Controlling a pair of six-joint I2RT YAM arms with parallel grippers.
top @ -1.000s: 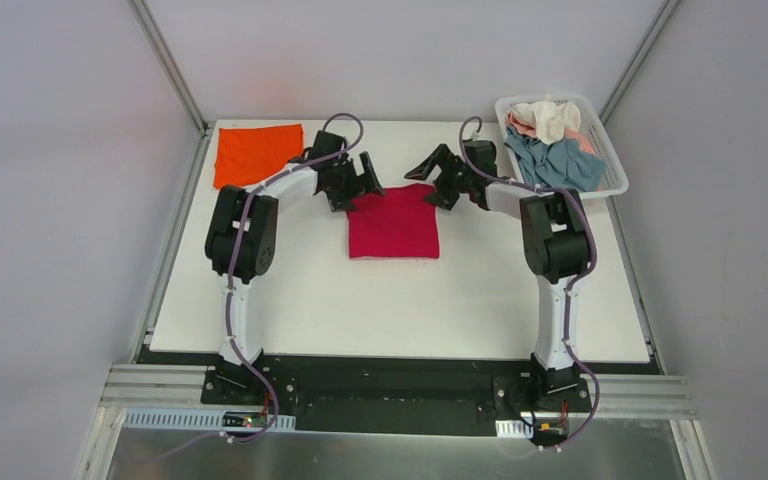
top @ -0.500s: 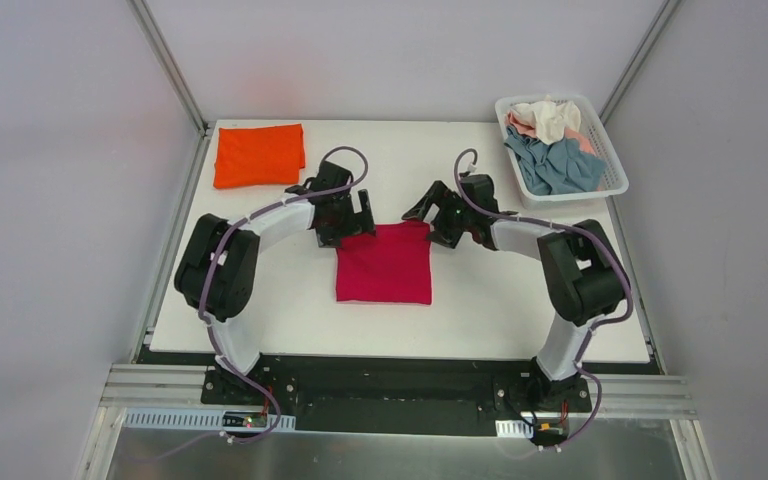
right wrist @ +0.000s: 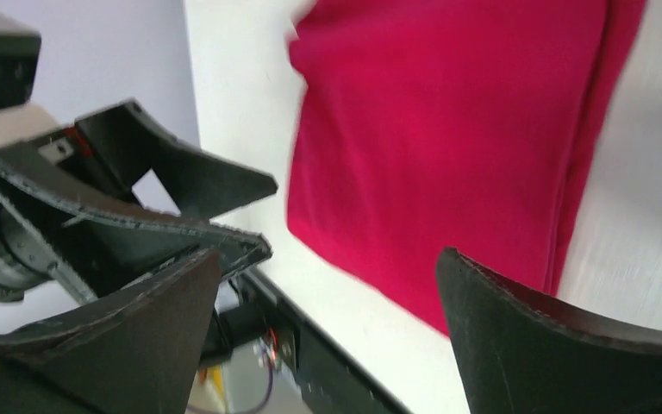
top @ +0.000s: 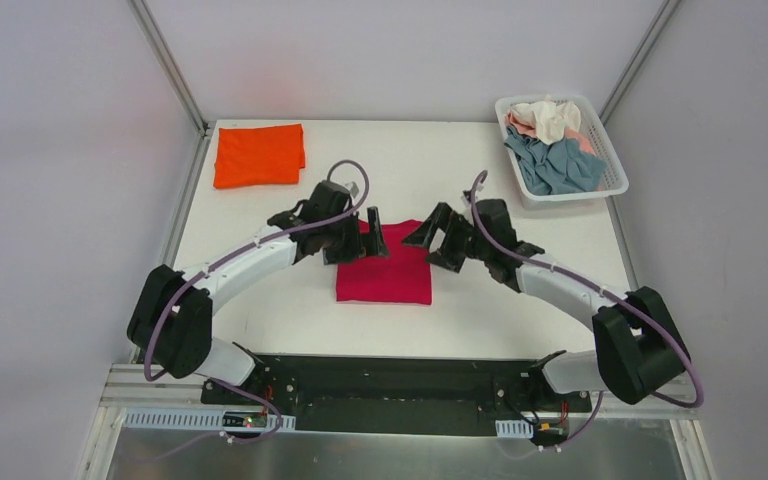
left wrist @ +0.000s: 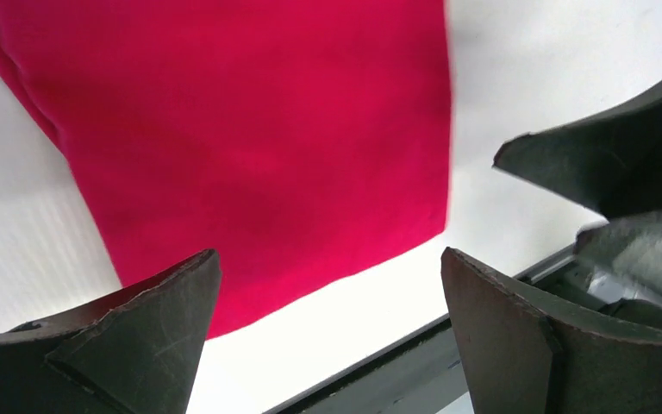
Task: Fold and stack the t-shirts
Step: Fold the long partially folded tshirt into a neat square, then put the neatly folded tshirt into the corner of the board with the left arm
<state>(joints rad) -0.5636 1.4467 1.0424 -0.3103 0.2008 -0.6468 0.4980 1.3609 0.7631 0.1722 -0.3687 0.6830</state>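
Note:
A crimson red t-shirt [top: 383, 270] lies folded in a flat rectangle on the white table [top: 480, 320], near the middle front. My left gripper [top: 360, 245] hovers open over its far left corner. My right gripper [top: 437, 243] hovers open over its far right corner. In the left wrist view the open gripper [left wrist: 327, 302] holds nothing, and the red shirt [left wrist: 267, 129] lies beyond it. In the right wrist view the open gripper [right wrist: 327, 302] is also empty above the red shirt [right wrist: 448, 147]. A folded bright orange t-shirt [top: 258, 155] lies at the far left.
A white slatted basket [top: 615, 170] stands at the far right with crumpled grey-blue [top: 560, 165], cream [top: 550, 118] and pale pink shirts. The other gripper's fingers show in each wrist view [left wrist: 603, 164] [right wrist: 138, 198]. The table's dark front rail [top: 390, 370] is just below the red shirt.
The red shirt was drawn toward the near edge, then stayed put. Both arms have swung nearer and lower, and both grippers now stand open over its far edge.

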